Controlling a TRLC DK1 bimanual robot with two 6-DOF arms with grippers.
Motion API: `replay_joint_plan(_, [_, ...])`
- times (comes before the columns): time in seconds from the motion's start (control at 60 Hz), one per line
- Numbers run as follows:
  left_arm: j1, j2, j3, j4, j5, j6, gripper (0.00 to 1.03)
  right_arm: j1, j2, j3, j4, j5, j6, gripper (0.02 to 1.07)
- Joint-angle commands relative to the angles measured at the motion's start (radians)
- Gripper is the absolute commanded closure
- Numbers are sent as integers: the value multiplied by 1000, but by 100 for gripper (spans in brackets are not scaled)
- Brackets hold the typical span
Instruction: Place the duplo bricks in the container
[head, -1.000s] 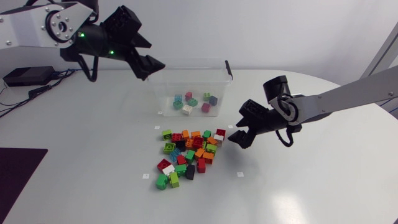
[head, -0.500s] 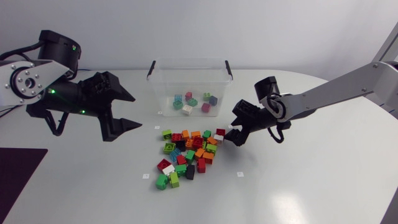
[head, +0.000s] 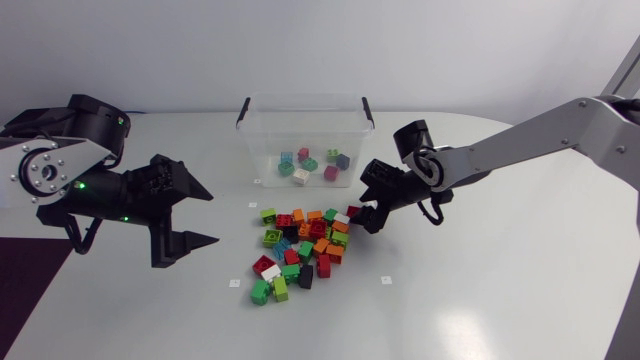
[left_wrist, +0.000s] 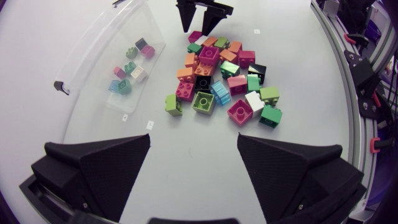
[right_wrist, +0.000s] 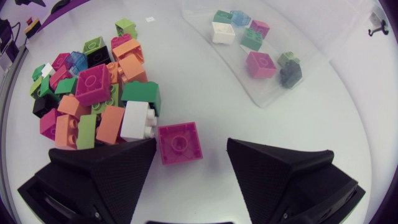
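A heap of duplo bricks (head: 300, 245) in mixed colours lies on the white table in front of the clear plastic container (head: 300, 99), which holds several bricks (head: 310, 163). My right gripper (head: 358, 218) is down at the heap's right edge. In the right wrist view a magenta brick (right_wrist: 179, 143) lies flat between its open fingers (right_wrist: 99, 174), close to one finger and clear of the other. My left gripper (head: 212, 217) hangs wide open left of the heap, with nothing in it. In its own view the heap (left_wrist: 221, 81) lies ahead and the container (left_wrist: 93, 68) off to one side.
A dark mat (head: 25, 275) covers the table's left front corner. Small white markers (head: 386, 280) dot the table around the heap. The container has black clips (head: 368, 110) on its short sides. My right gripper (left_wrist: 202, 12) shows beyond the heap in the left wrist view.
My left arm swung from above the container's left rim down to hang above the table left of the heap. My right gripper slid left to the heap's edge and narrowed slightly around the magenta brick.
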Motion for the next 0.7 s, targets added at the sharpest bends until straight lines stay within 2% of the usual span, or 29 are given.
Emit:
replay_joint_plan(0.0, [3, -15, -34, -12, 11, 39, 6, 11, 51, 26, -20, 2, -27, 40])
replay_joint_plan(0.1, [-13, -15, -56, -12, 11, 45, 6, 14, 63, 35, -29, 2, -27, 54])
replay_joint_plan(0.267, [-74, 13, -86, -11, 11, 55, 6, 21, 62, 25, -46, 2, -33, 90])
replay_joint_plan(0.583, [-220, 51, -134, -12, 4, 16, 6, -26, -72, -66, -71, 0, -54, 92])
replay_joint_plan(0.683, [-261, 74, -120, -12, -75, -79, 8, -35, -124, -100, -71, 0, -53, 92])
